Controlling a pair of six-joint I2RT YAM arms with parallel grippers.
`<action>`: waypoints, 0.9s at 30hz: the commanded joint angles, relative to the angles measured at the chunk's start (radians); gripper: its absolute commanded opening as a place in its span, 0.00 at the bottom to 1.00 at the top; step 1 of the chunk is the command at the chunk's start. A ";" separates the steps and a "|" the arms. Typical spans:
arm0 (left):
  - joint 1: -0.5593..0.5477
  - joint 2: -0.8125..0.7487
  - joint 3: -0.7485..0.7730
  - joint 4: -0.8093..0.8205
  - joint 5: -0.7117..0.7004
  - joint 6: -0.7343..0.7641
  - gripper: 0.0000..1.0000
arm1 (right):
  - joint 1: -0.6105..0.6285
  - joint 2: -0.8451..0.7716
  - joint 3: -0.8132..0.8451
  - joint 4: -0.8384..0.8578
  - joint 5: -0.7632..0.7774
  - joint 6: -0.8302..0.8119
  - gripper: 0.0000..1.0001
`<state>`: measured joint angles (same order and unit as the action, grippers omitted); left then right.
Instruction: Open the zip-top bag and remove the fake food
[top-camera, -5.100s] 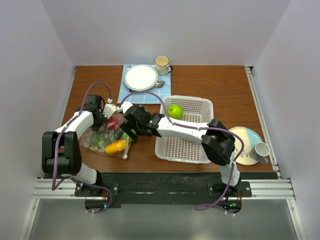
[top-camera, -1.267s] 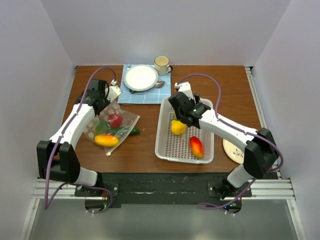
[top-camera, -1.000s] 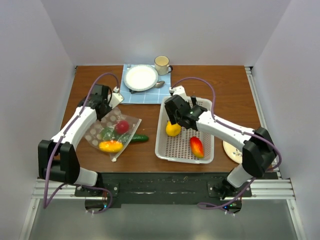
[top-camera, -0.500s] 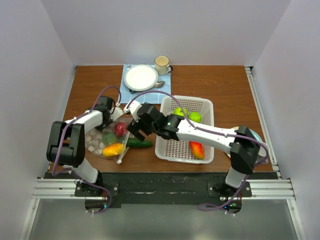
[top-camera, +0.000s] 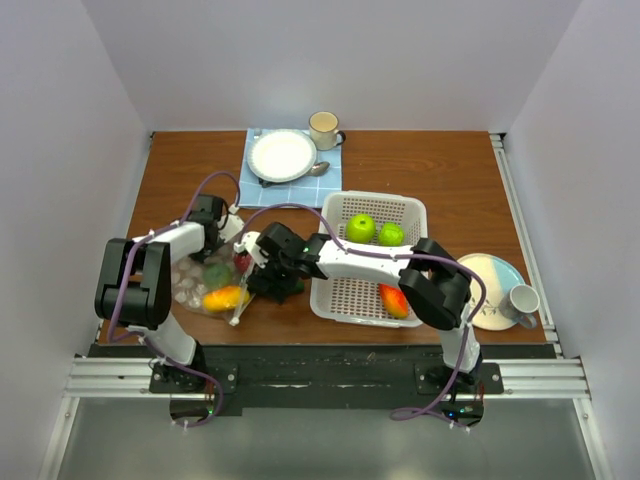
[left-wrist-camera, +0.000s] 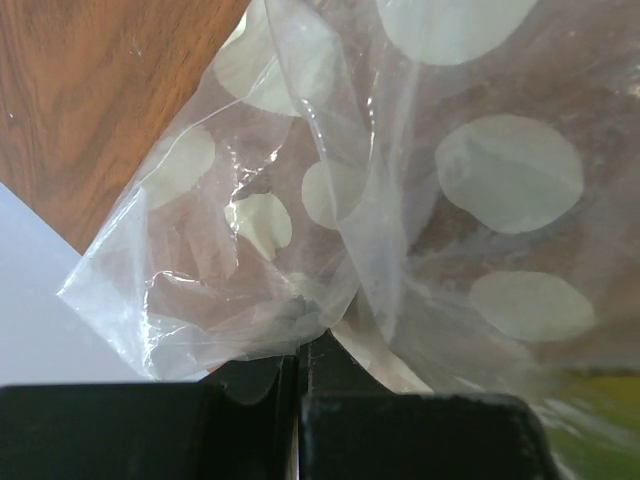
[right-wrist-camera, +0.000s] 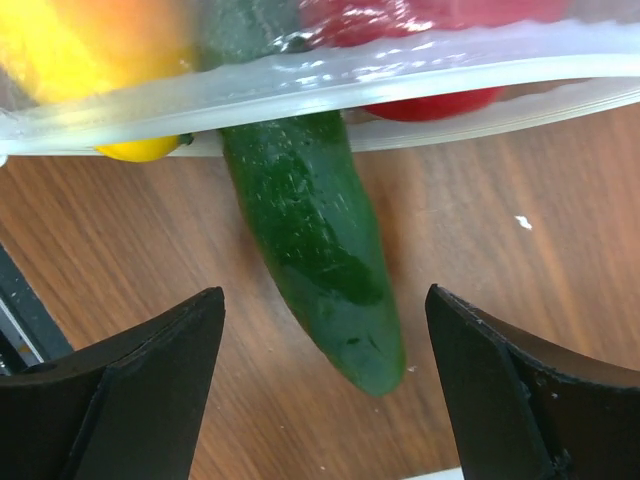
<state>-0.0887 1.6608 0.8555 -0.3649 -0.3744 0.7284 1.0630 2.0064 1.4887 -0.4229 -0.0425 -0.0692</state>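
The zip-top bag (top-camera: 200, 283) lies on the table left of the basket, with a yellow-orange piece (top-camera: 224, 297) and a red piece (top-camera: 243, 262) inside. My left gripper (top-camera: 212, 222) is shut on the bag's far corner (left-wrist-camera: 300, 310). My right gripper (top-camera: 272, 283) is open at the bag's mouth, its fingers (right-wrist-camera: 140, 380) on either side of the dark green cucumber (right-wrist-camera: 310, 240), which sticks out past the white zip strip (right-wrist-camera: 330, 75). Two green apples (top-camera: 374, 231) and a red-orange piece (top-camera: 393, 298) lie in the white basket (top-camera: 345, 300).
A white plate (top-camera: 282, 155) on a blue mat, a spoon and a mug (top-camera: 323, 127) stand at the back. A plate (top-camera: 490, 275) with a grey mug (top-camera: 522, 300) sits at the right. The basket is close to the right of my right gripper.
My right gripper has come down over the cucumber at the bag's mouth. My left gripper still holds the bag's corner. Over the earlier frames fruit went from the bag into the basket.
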 joint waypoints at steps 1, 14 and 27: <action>0.012 -0.018 -0.012 0.029 0.003 0.023 0.00 | 0.009 0.014 0.033 0.010 -0.059 0.028 0.82; 0.029 -0.030 -0.026 0.040 -0.001 0.022 0.00 | -0.001 -0.188 -0.019 -0.030 0.113 0.108 0.00; 0.037 -0.049 0.011 -0.009 0.008 0.008 0.00 | -0.170 -0.563 -0.195 -0.215 0.444 0.231 0.00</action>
<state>-0.0635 1.6440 0.8356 -0.3534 -0.3740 0.7303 0.9977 1.4929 1.3808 -0.5373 0.2184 0.0639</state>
